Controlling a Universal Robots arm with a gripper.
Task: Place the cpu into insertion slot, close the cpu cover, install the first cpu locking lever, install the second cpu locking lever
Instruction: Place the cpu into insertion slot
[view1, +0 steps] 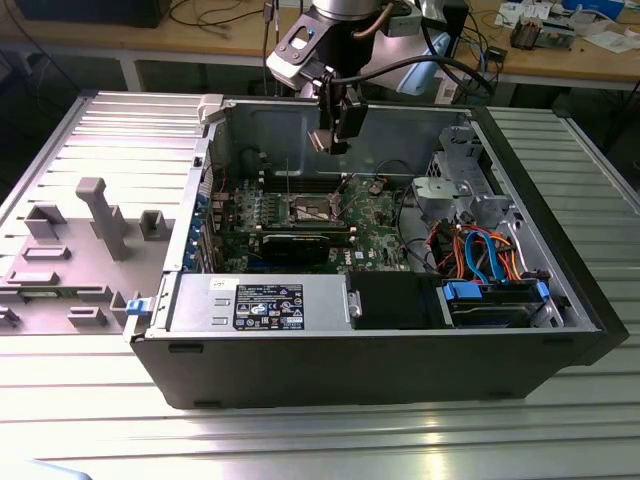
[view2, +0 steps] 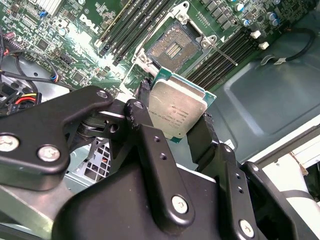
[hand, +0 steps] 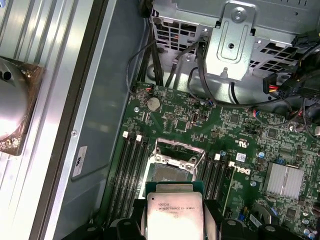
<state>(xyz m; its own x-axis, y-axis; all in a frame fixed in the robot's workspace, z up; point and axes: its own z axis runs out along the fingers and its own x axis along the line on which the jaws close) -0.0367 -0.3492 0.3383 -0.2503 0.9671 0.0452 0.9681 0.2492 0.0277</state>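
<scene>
Black gripper (view1: 336, 140) in the exterior view, hanging above the open computer case (view1: 400, 360), in the second wrist view, fingers (view2: 199, 136) clamped on the cpu (view2: 177, 107) edges, insertion slot (view2: 175, 47) uncovered beyond the fingertips, in the first wrist view, cpu (hand: 174, 212) held apart from the insertion slot (hand: 170, 172), just ahead of the gripper (hand: 174, 222).

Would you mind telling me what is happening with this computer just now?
A robot arm's end effector holds the cpu by its edges above the motherboard inside the open computer case. The insertion slot sits open and empty on the board below, so the cpu is not yet placed.
</scene>
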